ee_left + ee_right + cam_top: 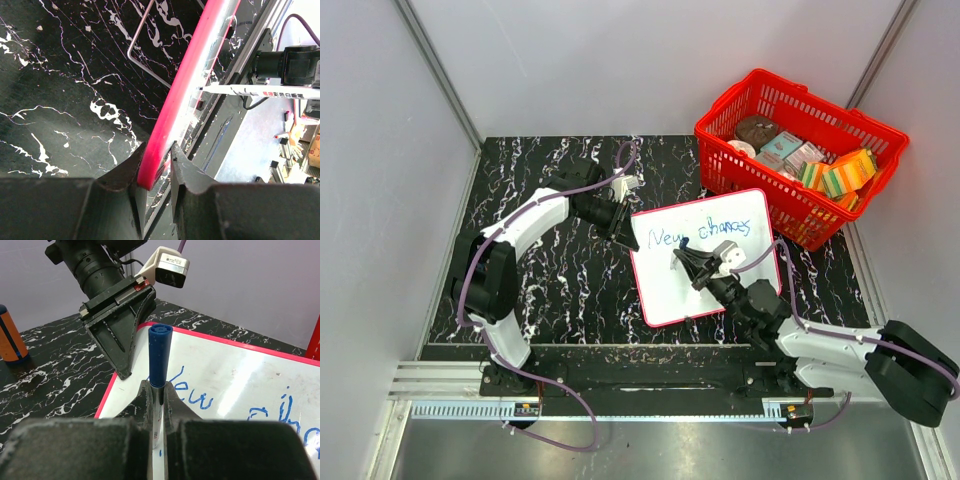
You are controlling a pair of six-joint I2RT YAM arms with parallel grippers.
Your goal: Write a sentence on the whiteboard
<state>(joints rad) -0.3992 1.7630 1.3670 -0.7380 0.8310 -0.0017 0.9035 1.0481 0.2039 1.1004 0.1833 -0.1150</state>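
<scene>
The whiteboard [670,290] lies tilted on the black marble table, white with a red rim. On its upper part is the sentence [700,233], blue script reading "New chances". My left gripper [623,232] is shut on the whiteboard's left rim [185,85], the red edge pinched between its jaws [157,160]. My right gripper [688,262] hangs over the board's middle, shut on a blue marker [160,355] that stands upright between the fingers [157,390]. The marker's capped end points up and its tip is hidden. "New" [192,397] shows just beyond the marker.
A red basket [800,150] with several packaged goods stands at the back right, touching the board's far corner. An orange can [10,337] stands at the left of the right wrist view. A thin wire stand [150,50] lies beside the board's rim.
</scene>
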